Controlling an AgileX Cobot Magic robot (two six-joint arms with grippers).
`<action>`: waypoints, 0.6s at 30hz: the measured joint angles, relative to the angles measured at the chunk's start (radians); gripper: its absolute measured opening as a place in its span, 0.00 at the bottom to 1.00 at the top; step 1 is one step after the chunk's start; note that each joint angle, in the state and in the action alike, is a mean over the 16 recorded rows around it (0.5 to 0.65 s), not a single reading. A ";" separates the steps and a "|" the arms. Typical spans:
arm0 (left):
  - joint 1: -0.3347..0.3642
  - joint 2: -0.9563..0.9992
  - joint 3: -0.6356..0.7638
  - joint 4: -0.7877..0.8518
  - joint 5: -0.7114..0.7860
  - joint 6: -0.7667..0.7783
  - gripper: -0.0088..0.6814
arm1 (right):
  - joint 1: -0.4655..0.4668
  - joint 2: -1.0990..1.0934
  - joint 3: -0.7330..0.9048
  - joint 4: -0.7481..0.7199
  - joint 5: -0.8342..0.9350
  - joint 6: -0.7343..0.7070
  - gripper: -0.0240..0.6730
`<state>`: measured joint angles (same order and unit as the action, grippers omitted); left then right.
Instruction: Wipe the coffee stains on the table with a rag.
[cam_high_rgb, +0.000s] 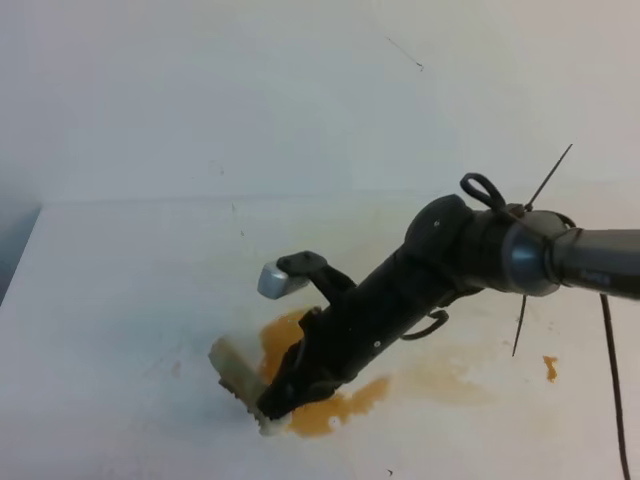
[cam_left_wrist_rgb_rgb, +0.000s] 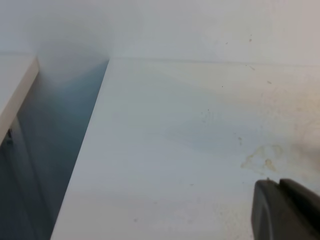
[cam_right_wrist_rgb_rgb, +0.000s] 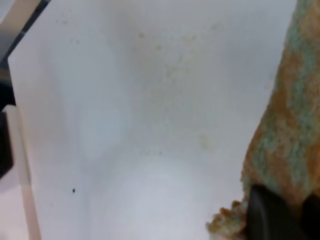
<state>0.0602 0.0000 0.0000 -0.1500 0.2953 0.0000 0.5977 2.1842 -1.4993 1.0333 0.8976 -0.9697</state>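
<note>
The orange-brown coffee stains (cam_high_rgb: 325, 412) lie on the white table (cam_high_rgb: 120, 280), running under my right arm up to a patch (cam_high_rgb: 283, 338). A paler tan smear (cam_high_rgb: 440, 378) spreads to the right, with a small brown drop (cam_high_rgb: 550, 368) beyond it. My right gripper (cam_high_rgb: 270, 403) points down to the left and is shut on the rag (cam_high_rgb: 233, 366), which touches the table at the stain's left edge. In the right wrist view the rag (cam_right_wrist_rgb_rgb: 287, 125) is brown-stained and held between the black fingers (cam_right_wrist_rgb_rgb: 267, 215). Of my left gripper only a black finger (cam_left_wrist_rgb_rgb: 282, 212) shows, over the bare table (cam_left_wrist_rgb_rgb: 175, 150).
The table's left edge (cam_high_rgb: 22, 255) drops to a dark gap (cam_left_wrist_rgb_rgb: 60, 150), with another white surface (cam_left_wrist_rgb_rgb: 15, 85) beyond it. A faint tan smudge (cam_left_wrist_rgb_rgb: 260, 157) marks the table near the left finger. A cable (cam_high_rgb: 612, 380) hangs from the right arm.
</note>
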 joint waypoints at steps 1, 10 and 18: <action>0.000 0.000 0.000 0.000 -0.001 0.000 0.01 | 0.001 0.011 0.000 0.005 0.002 0.002 0.10; 0.000 0.000 0.000 0.000 -0.001 0.000 0.01 | -0.013 0.085 -0.003 0.028 -0.057 0.051 0.10; 0.000 -0.002 0.002 0.000 -0.002 0.000 0.01 | -0.066 0.095 -0.007 0.048 -0.186 0.103 0.10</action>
<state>0.0603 -0.0018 0.0023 -0.1500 0.2933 0.0000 0.5316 2.2794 -1.5064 1.0812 0.7114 -0.8664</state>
